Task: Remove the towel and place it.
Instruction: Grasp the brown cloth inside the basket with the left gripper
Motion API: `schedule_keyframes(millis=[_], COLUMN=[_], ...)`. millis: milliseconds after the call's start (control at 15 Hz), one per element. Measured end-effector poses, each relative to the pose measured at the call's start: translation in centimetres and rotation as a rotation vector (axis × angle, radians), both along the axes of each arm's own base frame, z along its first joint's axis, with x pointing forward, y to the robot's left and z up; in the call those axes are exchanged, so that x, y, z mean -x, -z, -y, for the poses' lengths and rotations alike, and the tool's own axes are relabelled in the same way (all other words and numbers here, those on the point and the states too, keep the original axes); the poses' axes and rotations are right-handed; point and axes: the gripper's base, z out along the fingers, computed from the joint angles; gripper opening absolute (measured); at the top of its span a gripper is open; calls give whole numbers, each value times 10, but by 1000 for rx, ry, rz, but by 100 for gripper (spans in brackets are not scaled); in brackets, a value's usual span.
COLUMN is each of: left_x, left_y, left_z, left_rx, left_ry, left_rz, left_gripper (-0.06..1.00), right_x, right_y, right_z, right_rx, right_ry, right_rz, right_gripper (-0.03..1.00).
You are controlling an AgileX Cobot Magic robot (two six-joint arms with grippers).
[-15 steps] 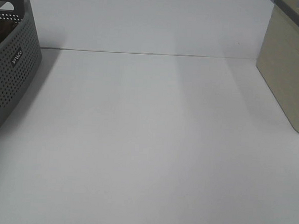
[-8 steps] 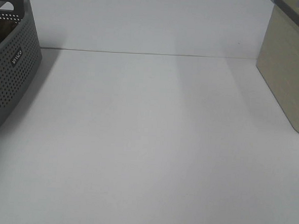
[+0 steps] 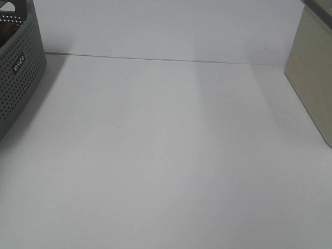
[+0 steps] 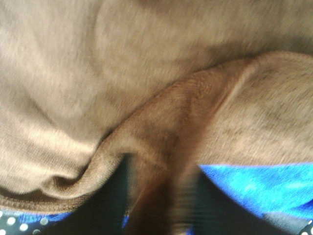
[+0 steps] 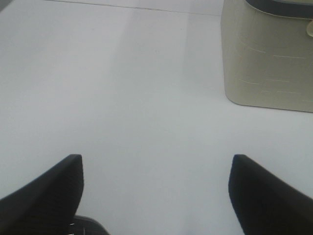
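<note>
Towel [image 4: 146, 73], soft reddish-brown plush cloth, bunched inside grey perforated plastic basket [image 3: 13, 81] at far left corner of white desk [image 3: 164, 158]; barely visible over the rim in high view. Left pincer [image 4: 159, 196] down in basket, dark fingers either side of a raised fold, apparently clamped on towel, though blurred. Pinched at a ridge, probably so cloth lifts in one bunch off bright blue fabric [image 4: 249, 183] beneath. Right pincer [image 5: 156, 164] spread wide, empty, hovering over bare desk near beige box-shaped bin [image 5: 266, 58] by right edge; likely parked clear to leave lifting room. Plenty of free surface mid-desk, front edge to back edge, for laying cloth down. Worth watching basket rim on way out: loose hanging ends could drag or snag on the wall.
</note>
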Motion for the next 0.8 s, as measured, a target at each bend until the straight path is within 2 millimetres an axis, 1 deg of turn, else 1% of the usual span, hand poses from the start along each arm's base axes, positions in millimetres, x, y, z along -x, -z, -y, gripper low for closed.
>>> schedule_keyframes(millis=[67,133,333,467,600,667,733,800], left_x=[0,0,0,0,6,11,18,27], left_y=[0,0,0,0,-31,-50,-73,-101], left_z=[0,0,0,0,1,4,9,16], left_rx=[-1,-1,-1,-3,-8,-6,-4,1], left_ry=[0,0,0,1,-49,-80,-105,-120], left_rz=[0,0,0,-1,74,124,180,247], left_gripper=[13,9,6,0,0,0,0,0], right_x=[0,0,0,0,0,0,0,0], right_y=[0,0,0,0,0,0,0,0], right_z=[0,0,0,0,0,0,0,0], right_rx=[0,0,0,0,0,0,0,0], right_ry=[0,0,0,0,0,0,0,0], right_rz=[0,0,0,0,0,0,0,0], right_gripper=[79,79,79,79,79,79,79,79])
